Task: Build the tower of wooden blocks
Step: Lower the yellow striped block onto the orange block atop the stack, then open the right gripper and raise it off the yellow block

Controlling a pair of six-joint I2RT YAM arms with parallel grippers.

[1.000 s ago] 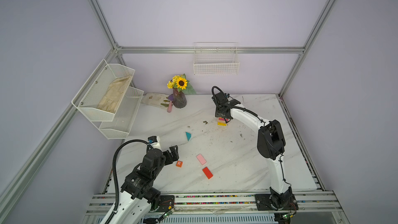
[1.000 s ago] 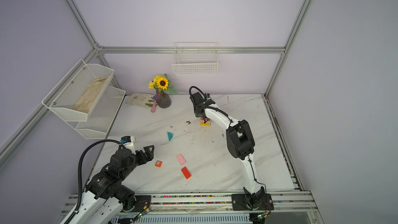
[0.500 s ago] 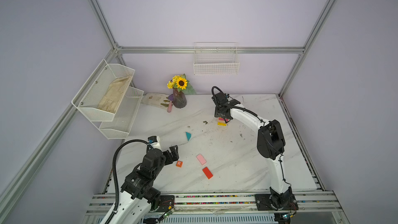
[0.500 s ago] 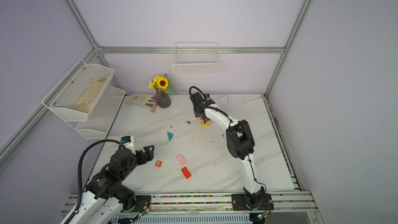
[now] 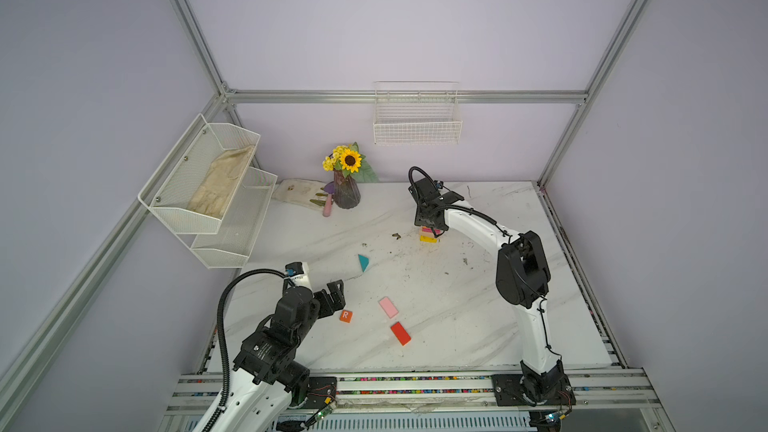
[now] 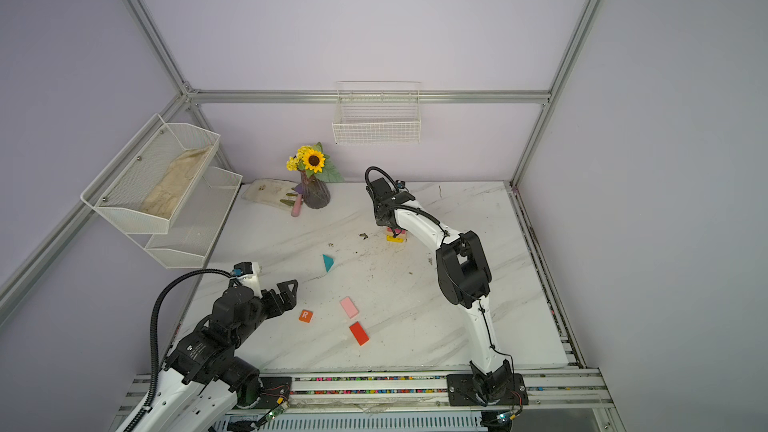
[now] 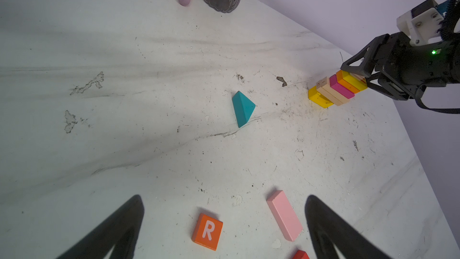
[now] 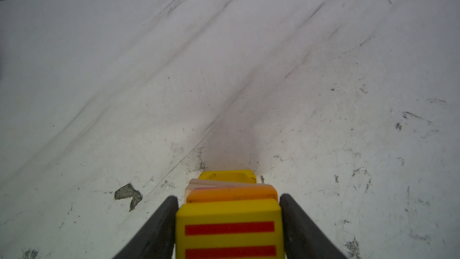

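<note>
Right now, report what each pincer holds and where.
Right pincer grips the yellow striped block atop the tower by its two opposite sides. Left pincer is open, holding nothing.

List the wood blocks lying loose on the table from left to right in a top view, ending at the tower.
orange R cube → teal triangle → pink slab → red slab → tower
</note>
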